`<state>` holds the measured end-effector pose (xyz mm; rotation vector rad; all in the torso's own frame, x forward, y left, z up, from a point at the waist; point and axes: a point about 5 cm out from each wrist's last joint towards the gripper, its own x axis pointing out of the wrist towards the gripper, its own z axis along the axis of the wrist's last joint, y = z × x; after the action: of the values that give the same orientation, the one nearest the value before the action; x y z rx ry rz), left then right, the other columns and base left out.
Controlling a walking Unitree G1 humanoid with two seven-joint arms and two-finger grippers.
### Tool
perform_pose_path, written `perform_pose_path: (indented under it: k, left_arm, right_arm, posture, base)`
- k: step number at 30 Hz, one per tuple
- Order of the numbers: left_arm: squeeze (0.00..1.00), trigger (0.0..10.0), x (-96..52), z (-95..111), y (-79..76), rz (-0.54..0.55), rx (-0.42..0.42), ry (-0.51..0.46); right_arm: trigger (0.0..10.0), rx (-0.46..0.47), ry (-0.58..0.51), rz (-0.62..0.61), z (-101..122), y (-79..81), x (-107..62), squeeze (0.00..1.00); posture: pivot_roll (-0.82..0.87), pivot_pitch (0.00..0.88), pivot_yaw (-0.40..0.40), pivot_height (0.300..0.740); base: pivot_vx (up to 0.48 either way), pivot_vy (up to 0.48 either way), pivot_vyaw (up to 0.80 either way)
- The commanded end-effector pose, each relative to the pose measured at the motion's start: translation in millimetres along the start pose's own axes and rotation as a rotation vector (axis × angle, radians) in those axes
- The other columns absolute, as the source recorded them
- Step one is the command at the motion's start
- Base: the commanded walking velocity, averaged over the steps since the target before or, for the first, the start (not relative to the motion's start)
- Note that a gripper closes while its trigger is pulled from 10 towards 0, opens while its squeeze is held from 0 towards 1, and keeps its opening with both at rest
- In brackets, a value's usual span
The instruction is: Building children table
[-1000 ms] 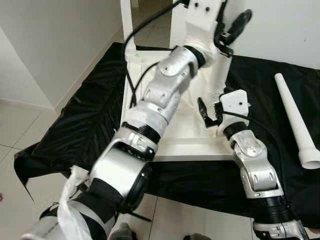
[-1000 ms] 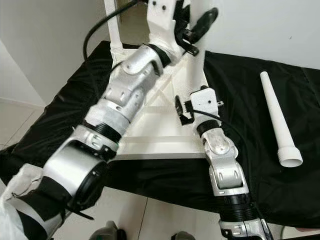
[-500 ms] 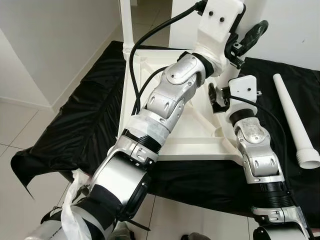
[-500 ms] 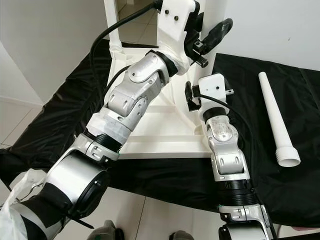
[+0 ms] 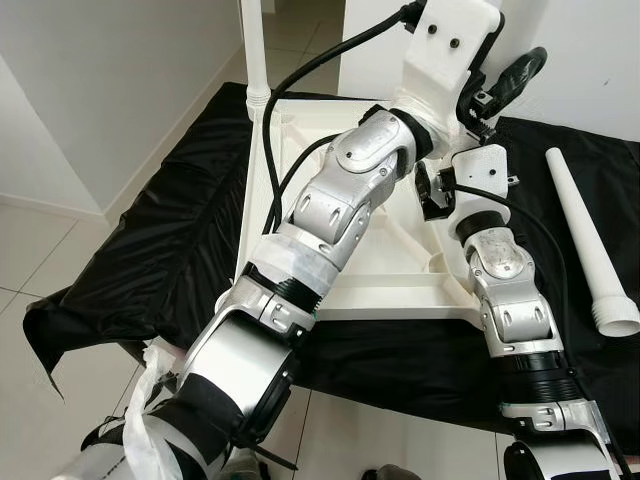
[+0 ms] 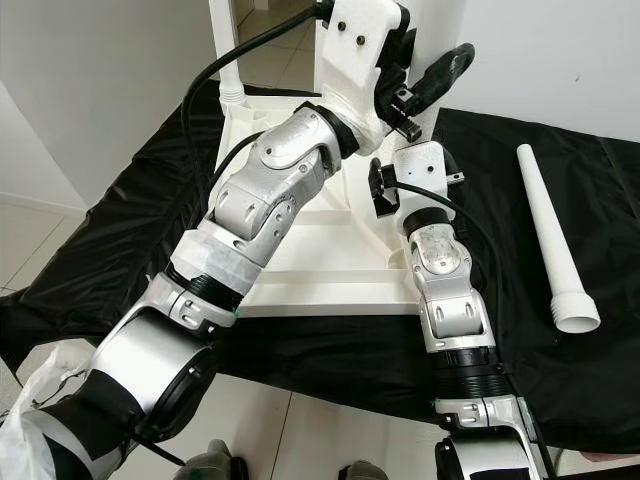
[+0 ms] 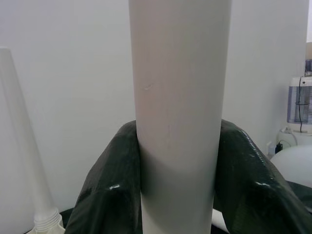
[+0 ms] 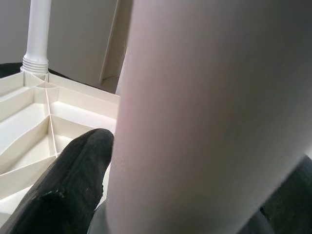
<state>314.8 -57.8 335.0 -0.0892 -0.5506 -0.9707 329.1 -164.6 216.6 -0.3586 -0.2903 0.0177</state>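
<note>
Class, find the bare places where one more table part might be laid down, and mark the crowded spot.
Bare black cloth left of the upturned tabletop, and between it and the loose leg. Crowded: the left hand clasps the upright leg and the right hand is still open around it.

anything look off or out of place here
One white table leg lies loose on the black cloth, apart from the upturned tabletop; the left gripper clasps an upright leg, the right one is still open around it. Nothing looks damaged.
</note>
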Motion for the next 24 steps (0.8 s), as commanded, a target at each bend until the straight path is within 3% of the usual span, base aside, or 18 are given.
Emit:
perform_pose_path:
  k: [1, 3, 4, 5, 6, 8, 10, 14, 15, 19, 20, 23, 24]
  left_arm:
    - [0.0, 10.0, 0.8, -3.5, -13.1, -0.01, -0.049, -0.011]
    - [0.0, 10.0, 0.9, -3.5, -13.3, -0.01, -0.049, -0.011]
    - [0.0, 10.0, 1.0, -3.4, -13.4, -0.01, -0.049, -0.011]
    - [0.0, 10.0, 1.0, -3.4, -13.4, -0.01, -0.049, -0.011]
    - [0.0, 10.0, 1.2, -3.3, -13.9, -0.011, -0.051, -0.011]
    - [0.0, 10.0, 1.2, -3.0, -14.5, -0.012, -0.052, -0.01]
    - [0.0, 10.0, 1.0, -2.5, -15.3, -0.013, -0.054, -0.009]
    - [0.0, 10.0, 0.8, -2.4, -16.0, -0.014, -0.055, -0.006]
    - [0.0, 10.0, 0.5, -2.9, -16.5, -0.015, -0.054, -0.005]
    - [0.0, 10.0, 0.4, -3.2, -16.8, -0.016, -0.054, -0.004]
    - [0.0, 10.0, 0.1, -3.5, -17.3, -0.018, -0.055, -0.003]
    - [0.0, 10.0, -0.1, -3.6, -17.6, -0.019, -0.056, -0.002]
    - [0.0, 10.0, -0.2, -3.7, -17.9, -0.02, -0.056, -0.001]
  right_arm:
    - [10.0, -0.009, 0.003, -0.004, -1.4, 1.3, 2.5, 0.0]
    - [10.0, -0.004, 0.006, -0.003, -2.2, 1.8, 2.6, 0.0]
    - [7.1, -0.001, 0.008, -0.002, -2.7, 2.1, 2.7, 0.0]
    - [7.1, -0.001, 0.008, -0.002, -2.7, 2.1, 2.7, 0.0]
    - [4.4, -0.003, 0.006, -0.001, -2.6, 3.4, 2.4, 0.0]
    - [4.1, 0.001, 0.003, 0.0, -2.4, 4.6, 2.4, 0.0]
    - [0.0, 0.015, -0.005, 0.001, -1.9, 6.1, 2.3, 0.0]
    - [0.0, 0.011, -0.021, 0.002, -0.1, 6.0, 2.7, 0.0]
    - [8.4, 0.003, -0.024, -0.012, 0.6, 4.4, 3.1, 0.0]
    - [8.4, -0.003, -0.025, -0.022, 1.0, 3.3, 3.4, 0.0]
    - [10.0, 0.001, -0.027, -0.03, 2.0, 2.0, 3.8, 0.0]
    - [10.0, 0.005, -0.029, -0.035, 2.6, 1.2, 4.1, 0.0]
    - [10.0, 0.018, -0.037, -0.034, 4.3, 0.7, 4.1, 1.0]
  posture:
    - [0.01, 0.0, -0.014, 0.74]
    - [0.01, 0.0, -0.014, 0.74]
    - [0.01, 0.0, -0.014, 0.74]
    - [0.01, 0.0, -0.014, 0.74]
    - [0.01, 0.0, -0.016, 0.74]
    - [0.01, 0.0, -0.017, 0.74]
    - [0.01, 0.0, -0.017, 0.74]
    - [0.01, 0.0, -0.017, 0.74]
    - [0.01, 0.0, -0.018, 0.74]
    - [0.01, 0.0, -0.018, 0.74]
    - [0.01, 0.0, -0.016, 0.74]
    - [0.01, 0.0, -0.016, 0.74]
    - [0.01, 0.0, -0.017, 0.74]
  base:
    - [0.0, 0.0, 0.0]
    - [0.0, 0.0, 0.0]
    - [0.0, 0.0, 0.0]
    - [0.0, 0.0, 0.0]
    - [0.0, 0.0, 0.0]
    - [0.0, 0.0, 0.0]
    - [0.0, 0.0, 0.0]
    - [0.0, 0.0, 0.0]
    - [0.0, 0.0, 0.0]
    - [0.0, 0.0, 0.0]
    - [0.0, 0.0, 0.0]
    - [0.0, 0.0, 0.0]
    - [0.0, 0.0, 0.0]
